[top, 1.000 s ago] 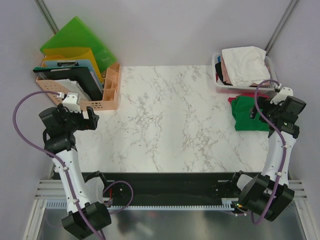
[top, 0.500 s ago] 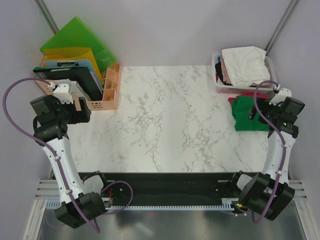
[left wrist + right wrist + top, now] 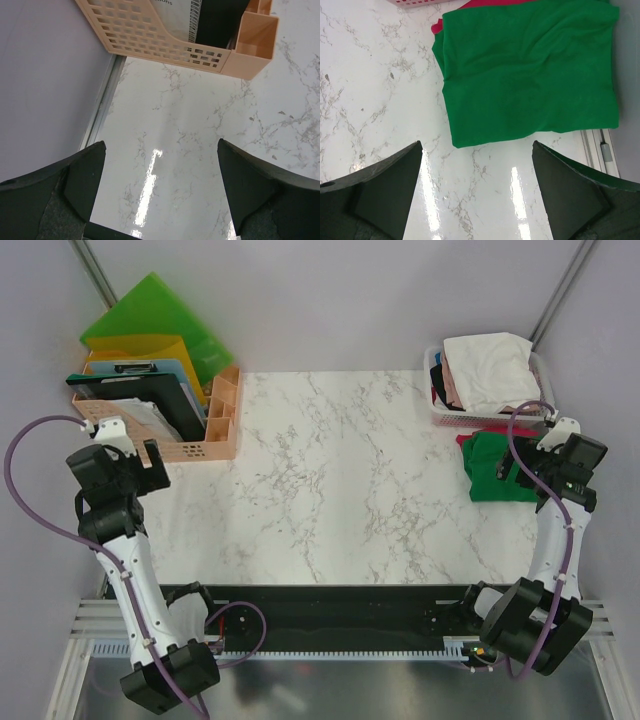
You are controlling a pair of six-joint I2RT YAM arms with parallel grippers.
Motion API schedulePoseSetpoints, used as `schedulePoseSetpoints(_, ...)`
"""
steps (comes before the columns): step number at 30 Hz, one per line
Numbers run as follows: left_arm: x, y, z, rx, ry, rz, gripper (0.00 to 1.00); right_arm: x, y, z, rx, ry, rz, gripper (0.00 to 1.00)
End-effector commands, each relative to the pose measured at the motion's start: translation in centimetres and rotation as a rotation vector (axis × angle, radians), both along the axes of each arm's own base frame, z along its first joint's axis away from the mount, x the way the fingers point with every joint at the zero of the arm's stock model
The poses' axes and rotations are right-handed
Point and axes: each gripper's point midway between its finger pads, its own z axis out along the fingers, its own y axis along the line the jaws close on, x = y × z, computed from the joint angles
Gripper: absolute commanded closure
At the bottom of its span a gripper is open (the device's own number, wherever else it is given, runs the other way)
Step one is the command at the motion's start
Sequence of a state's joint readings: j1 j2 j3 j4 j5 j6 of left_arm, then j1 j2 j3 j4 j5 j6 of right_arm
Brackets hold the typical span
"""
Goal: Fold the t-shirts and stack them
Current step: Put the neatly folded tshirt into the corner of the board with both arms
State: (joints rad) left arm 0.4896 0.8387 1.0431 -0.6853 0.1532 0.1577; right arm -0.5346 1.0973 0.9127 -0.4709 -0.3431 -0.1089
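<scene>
We find the green tee (image 3: 530, 70) folded into a rough rectangle, lying flat at the right edge of the table (image 3: 340, 480), just in front of the basket (image 3: 437, 418). It rests on a red tee (image 3: 436, 26), of which only a narrow edge shows along the far and left sides of the green one. The basket holds more cloth: a white tee (image 3: 490, 365) piled on top and a pale pink one (image 3: 452, 385) beside it at the left. A darker item lies under these, but we cannot make it out.

The right gripper (image 3: 476, 143) hangs above the marble beside the near edge of the green tee. Its jaws are spread wide and hold nothing, and neither finger touches the cloth.

The left gripper (image 3: 160, 142) is at the opposite side of the table, well apart from all the tees. It points down at bare marble near the left rim, and its jaws are also spread wide with nothing between them. Just beyond it stands a peach organiser (image 3: 215, 420) holding papers, a clipboard and coloured folders (image 3: 150, 315) — green, yellow and blue.

The middle of the table carries no cloth.
</scene>
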Motion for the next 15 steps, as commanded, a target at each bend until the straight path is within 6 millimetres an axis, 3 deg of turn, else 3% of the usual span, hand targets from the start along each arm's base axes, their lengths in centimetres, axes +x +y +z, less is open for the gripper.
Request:
schedulePoseSetpoints(1, 0.5, 1.0, 1.0, 0.040, -0.071, 0.044, 0.00, 0.5, 0.0, 0.6, -0.014, -0.025, 0.018, 0.02)
schedulePoseSetpoints(7, 1.3, -2.5, 2.1, -0.030, -0.157, -0.124, 0.00, 0.4, 0.1, 0.4, -0.012, -0.023, 0.026, 0.02)
schedulePoseSetpoints(15, 3.1, -2.7, 1.6, -0.060, -0.123, -0.152, 0.00, 0.5, 0.4, 0.3, -0.012, -0.024, 0.040, 0.02)
